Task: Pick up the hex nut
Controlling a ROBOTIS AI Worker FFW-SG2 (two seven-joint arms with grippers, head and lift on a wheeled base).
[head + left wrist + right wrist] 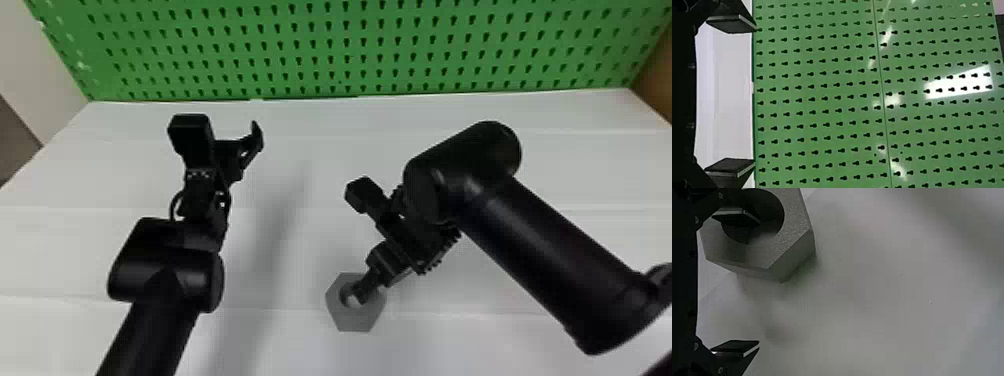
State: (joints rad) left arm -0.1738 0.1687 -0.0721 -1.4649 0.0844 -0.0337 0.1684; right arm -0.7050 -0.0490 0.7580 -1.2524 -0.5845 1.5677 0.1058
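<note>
Hanging with fingers apart, the right gripper (pixel 364 243) has one at the hex nut's (pixel 355 323) hole; the left gripper's (pixel 225 131) fingers stand apart too.

Speckled grey hex nut (pixel 796 221), green pegboard (pixel 337 49) — rows of dark holes, white table (pixel 310 120), black arms (pixel 540 240)

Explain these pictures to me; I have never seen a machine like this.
This is a robot with two black arms. The head view looks down from its head; the two wrist views come from cameras on its wrists. A gray hex nut lies on the white table, before a green board with holes. The right gripper is open, one finger over or in the nut's hole; I can't tell which. The left gripper is open too, away from the nut. Neither holds anything.
</note>
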